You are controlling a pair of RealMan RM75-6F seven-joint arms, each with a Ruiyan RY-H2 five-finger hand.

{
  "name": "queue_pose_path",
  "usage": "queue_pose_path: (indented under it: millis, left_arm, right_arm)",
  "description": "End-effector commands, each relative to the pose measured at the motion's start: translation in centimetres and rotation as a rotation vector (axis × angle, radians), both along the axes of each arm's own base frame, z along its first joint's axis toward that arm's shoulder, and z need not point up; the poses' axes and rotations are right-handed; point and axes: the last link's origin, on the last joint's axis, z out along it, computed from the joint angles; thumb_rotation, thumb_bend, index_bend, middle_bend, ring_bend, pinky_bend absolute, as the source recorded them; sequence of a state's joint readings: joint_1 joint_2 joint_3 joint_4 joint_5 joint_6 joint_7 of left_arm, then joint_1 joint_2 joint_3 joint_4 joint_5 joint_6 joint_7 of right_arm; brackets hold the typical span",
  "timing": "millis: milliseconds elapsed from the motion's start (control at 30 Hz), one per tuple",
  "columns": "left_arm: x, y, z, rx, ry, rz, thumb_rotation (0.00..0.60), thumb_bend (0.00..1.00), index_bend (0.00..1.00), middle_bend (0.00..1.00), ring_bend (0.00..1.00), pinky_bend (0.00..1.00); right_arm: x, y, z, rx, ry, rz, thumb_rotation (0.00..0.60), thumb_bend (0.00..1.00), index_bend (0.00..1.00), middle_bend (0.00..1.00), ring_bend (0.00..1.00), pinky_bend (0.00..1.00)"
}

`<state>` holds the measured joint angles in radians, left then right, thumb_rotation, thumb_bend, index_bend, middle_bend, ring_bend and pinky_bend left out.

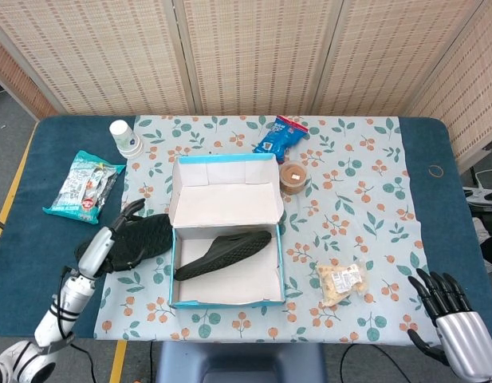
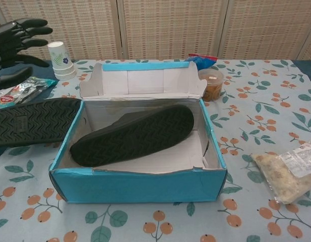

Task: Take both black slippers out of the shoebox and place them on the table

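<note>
Left hand (image 2: 13,38) released, fingers spread above one slipper (image 1: 138,238) lying sole-up on the worktop (image 1: 373,159) beside the shoebox (image 1: 226,299). Other slipper (image 2: 132,133) inside. Right hand (image 1: 453,331) released, empty.

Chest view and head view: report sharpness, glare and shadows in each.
Chest view: the shoebox and the slipper inside it are sharp, its tread readable, only soft shadow under it; the left robot hand is cut by the frame's edge. Head view: even, diffuse light, no glare, faint shadow inside the shoebox; the right robot hand is crisp.
</note>
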<state>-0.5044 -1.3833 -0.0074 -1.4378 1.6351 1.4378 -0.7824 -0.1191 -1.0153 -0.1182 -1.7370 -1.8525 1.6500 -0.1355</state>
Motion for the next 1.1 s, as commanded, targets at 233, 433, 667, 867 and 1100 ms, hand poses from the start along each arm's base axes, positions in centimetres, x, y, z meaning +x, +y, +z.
queue_pose_path:
  millis: [233,433,667,867,1100]
  left_arm:
    - [10.7,-3.4,0.2,-0.195,0.25,-0.08,0.6,0.43,0.03,0.0,0.0,0.13]
    - [11.2,-2.8,-3.4,-0.175,0.438,-0.082,0.6,0.43,0.06,0.0,0.0,0.06]
    - [10.2,-1.9,-6.9,-0.104,0.636,-0.077,0.6,0.43,0.09,0.0,0.0,0.04]
    - [10.6,-1.2,-8.5,-0.085,0.683,-0.054,0.6,0.42,0.08,0.0,0.0,0.11]
    - [11.0,-0.3,-10.0,-0.072,0.733,-0.014,0.6,0.42,0.09,0.0,0.0,0.17]
  right_arm:
    - [0.1,0.3,0.3,0.008,-0.015,0.021,0.566,0.16,0.0,0.0,0.0,0.0]
    - [0.0,0.5,0.7,0.003,-0.026,0.023,0.566,0.16,0.0,0.0,0.0,0.0]
    - [-0.1,0.4,1.0,-0.004,-0.034,0.021,0.567,0.16,0.0,0.0,0.0,0.0]
    - [-0.2,0.3,1.0,-0.005,-0.035,0.015,0.567,0.16,0.0,0.0,0.0,0.0]
    - [-0.4,0.1,1.2,-0.011,-0.038,0.005,0.566,0.16,0.0,0.0,0.0,0.0]
